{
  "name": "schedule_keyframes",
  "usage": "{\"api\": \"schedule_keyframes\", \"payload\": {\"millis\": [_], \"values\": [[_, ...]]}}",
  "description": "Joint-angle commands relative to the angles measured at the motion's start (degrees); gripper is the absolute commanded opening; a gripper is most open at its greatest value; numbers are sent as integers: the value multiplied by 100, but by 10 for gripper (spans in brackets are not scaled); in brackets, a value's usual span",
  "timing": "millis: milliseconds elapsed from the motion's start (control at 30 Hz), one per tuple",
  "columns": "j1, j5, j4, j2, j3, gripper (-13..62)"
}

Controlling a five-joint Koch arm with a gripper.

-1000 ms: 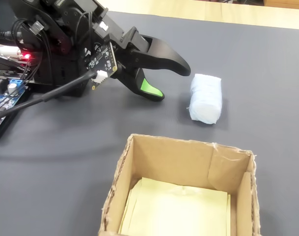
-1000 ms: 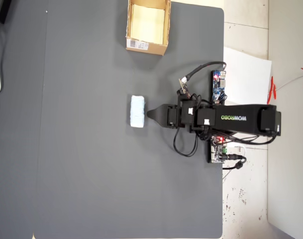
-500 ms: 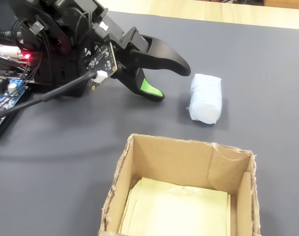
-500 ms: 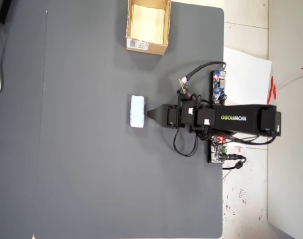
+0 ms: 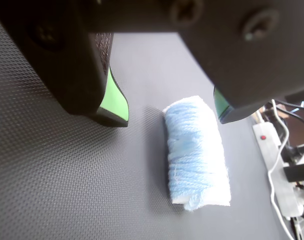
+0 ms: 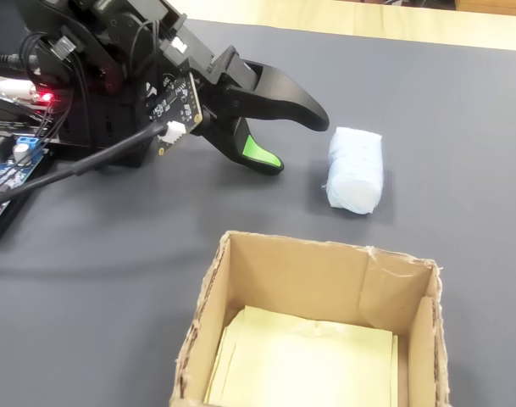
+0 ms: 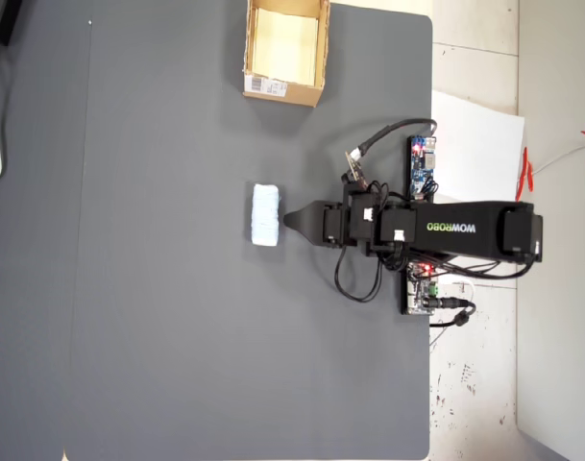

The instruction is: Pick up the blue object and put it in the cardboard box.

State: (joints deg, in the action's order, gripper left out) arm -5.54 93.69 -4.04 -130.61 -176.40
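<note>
Wrist view is showing the gripper (image 5: 169, 112) hanging with jaws apart, the blue object (image 5: 196, 151) lying just ahead on the dark grey mat (image 7: 158, 317); a white power strip, with cables, is bordering it.
</note>
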Motion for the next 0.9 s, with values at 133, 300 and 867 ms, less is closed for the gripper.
{"api": "schedule_keyframes", "payload": {"millis": [133,300,867], "values": [[0,53,378,-501,-229,339],[-26,62,343,-501,-220,340],[193,-387,3041,-387,2479,332]]}}
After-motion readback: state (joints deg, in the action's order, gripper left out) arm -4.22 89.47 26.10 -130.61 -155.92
